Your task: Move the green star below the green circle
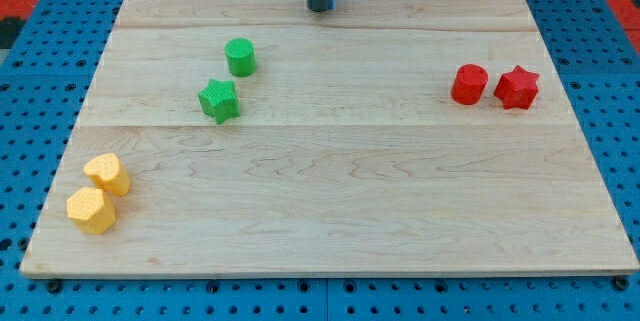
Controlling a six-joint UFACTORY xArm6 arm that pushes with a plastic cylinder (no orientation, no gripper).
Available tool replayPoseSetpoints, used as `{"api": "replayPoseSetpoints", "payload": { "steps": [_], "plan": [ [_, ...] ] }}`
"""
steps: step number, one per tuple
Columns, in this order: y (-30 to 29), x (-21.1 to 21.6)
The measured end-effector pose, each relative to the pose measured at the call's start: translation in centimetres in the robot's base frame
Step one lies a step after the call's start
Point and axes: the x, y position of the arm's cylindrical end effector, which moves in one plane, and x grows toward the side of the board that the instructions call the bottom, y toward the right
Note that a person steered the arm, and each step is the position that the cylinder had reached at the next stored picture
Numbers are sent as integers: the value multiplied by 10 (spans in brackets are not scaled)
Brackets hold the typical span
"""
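The green star (218,100) is seen on the surface (330,211), just below the green circle (240,57) and slightly toward the view's left, near it but apart. My tip (319,8) is placed at the view's top edge, well apart from both. No gripper is fitted, so nothing is grasped. Red blocks (494,86) are found at the view's right, yellow blocks (98,193) at bottom left.
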Motion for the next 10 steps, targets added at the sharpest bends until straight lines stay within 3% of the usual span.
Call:
{"api": "replayPoseSetpoints", "payload": {
  "steps": [1, 2, 3, 4, 5, 7, 8, 9, 10],
  "plan": [
    [10, 73],
    [-4, 173],
    [-81, 215],
    [-129, 198],
    [-129, 141],
    [-121, 112],
    [-94, 71],
    [-72, 75],
    [-92, 150]
  ]
}}
